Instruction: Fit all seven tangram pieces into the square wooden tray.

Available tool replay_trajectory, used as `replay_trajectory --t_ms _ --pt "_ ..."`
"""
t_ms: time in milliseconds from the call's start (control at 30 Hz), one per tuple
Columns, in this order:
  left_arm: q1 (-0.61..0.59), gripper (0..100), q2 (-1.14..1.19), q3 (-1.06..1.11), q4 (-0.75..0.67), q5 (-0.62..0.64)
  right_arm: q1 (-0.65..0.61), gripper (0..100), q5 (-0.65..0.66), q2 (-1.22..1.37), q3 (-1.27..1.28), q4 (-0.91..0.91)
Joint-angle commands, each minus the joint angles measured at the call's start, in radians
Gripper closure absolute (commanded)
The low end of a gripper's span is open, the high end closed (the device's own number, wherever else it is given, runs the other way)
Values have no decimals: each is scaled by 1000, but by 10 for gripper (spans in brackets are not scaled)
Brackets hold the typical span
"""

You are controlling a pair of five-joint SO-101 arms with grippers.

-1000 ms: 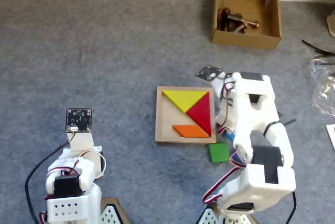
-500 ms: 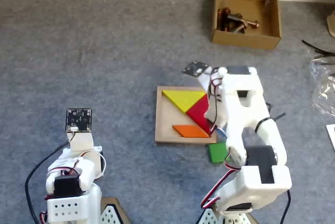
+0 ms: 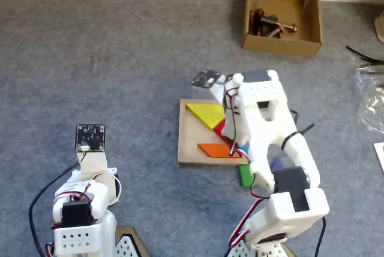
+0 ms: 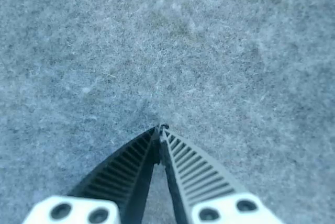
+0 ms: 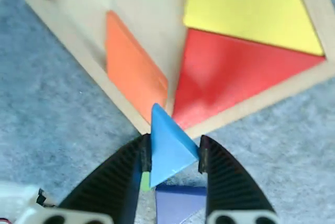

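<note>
Wooden tray (image 3: 189, 149), square, on grey carpet mid-table; it holds a yellow triangle (image 3: 207, 114), a red triangle (image 5: 230, 72) and an orange parallelogram (image 3: 215, 149). Blue triangle (image 5: 167, 145): pinched between the two fingers of the right gripper (image 5: 174, 150), its tip over the tray's near right corner, where orange and red meet. Green piece (image 3: 245, 175) and purple piece (image 5: 175, 203): on the carpet just outside that corner. Right arm (image 3: 264, 125): stretched forward over the tray's right edge, wrist angled down. Left gripper (image 4: 159, 130): fingers pressed together, nothing between them, over bare carpet; its arm is folded back at the near left. Cardboard box (image 3: 282, 17): far side.
</note>
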Motion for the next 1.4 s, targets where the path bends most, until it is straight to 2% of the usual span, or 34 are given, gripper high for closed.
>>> replay_trajectory --t_ms 0,200,367,767,967,1200,1367 --pt "-8 995 7 21 8 2 -22 904 -9 -67 -56 10" --pt "-8 995 7 21 8 2 -22 904 -52 -67 -166 105" --pt "-8 995 7 21 8 2 -77 904 -64 -64 -263 174" --pt "-8 995 7 21 8 2 -211 904 -68 -56 -268 170" --pt "-8 995 7 21 8 2 -226 904 -126 -54 -249 120" --pt "-8 995 7 21 8 2 -251 904 -127 -56 -136 19" --pt "-8 995 7 21 8 2 -251 904 -126 -56 -128 13"
